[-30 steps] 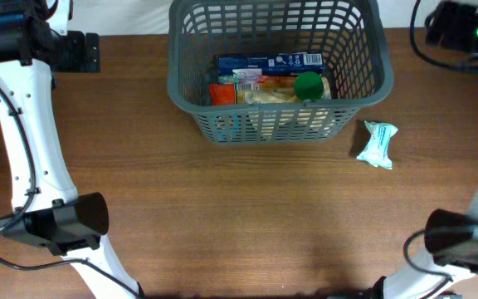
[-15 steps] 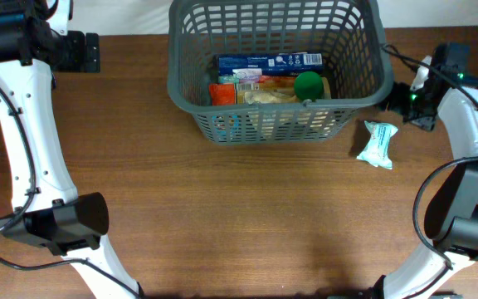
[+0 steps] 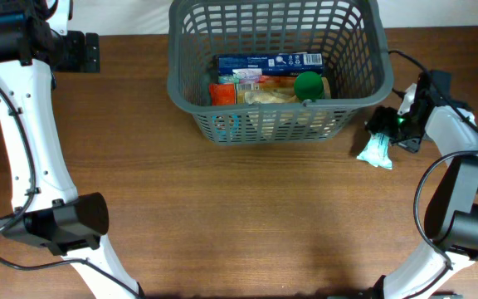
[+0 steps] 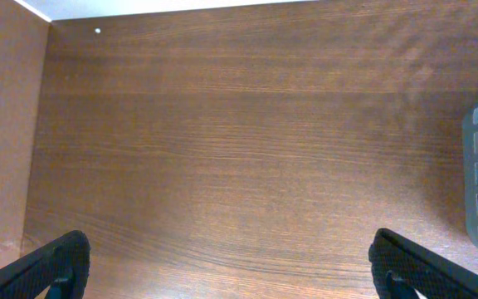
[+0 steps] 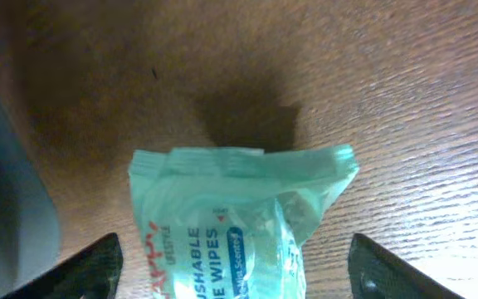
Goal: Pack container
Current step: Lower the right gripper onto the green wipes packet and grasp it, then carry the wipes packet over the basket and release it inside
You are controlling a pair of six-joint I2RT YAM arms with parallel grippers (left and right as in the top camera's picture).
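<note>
Right-arm approach to the only loose item in view. The container (image 3: 264,124), a large dark grey lattice basket, is standing at the far centre of the wooden table (image 3: 247,216) and is already holding a blue carton (image 3: 268,61), a green round object (image 3: 309,85) and red-labelled packets (image 3: 222,93). One pale green wipes pack (image 3: 378,148) is lying on the table outside it, just beside the basket's near right corner; whether it is touching the wall cannot be told from overhead. The right gripper (image 3: 387,128) is hovering over the far end of this pack. In the right wrist view its two fingertips (image 5: 98,264) are showing at the lower corners of the frame, spread wide with only the pack below them, so the claw is open and empty. The pack's long axis is running roughly from far to near, slightly skewed. In the wrist view it is passing down the middle of the gap between the fingers, crimped end seal uppermost. The jaws are therefore standing across its short width, which is judged a favourable line for closing. The grey basket wall is lying close at one side of the fingers, so a descent is calling for care there. The left gripper (image 3: 90,51) is hanging at the far left of the table, well apart from the pack, fingers spread and empty over bare wood; the right arm is plainly the nearer.
</note>
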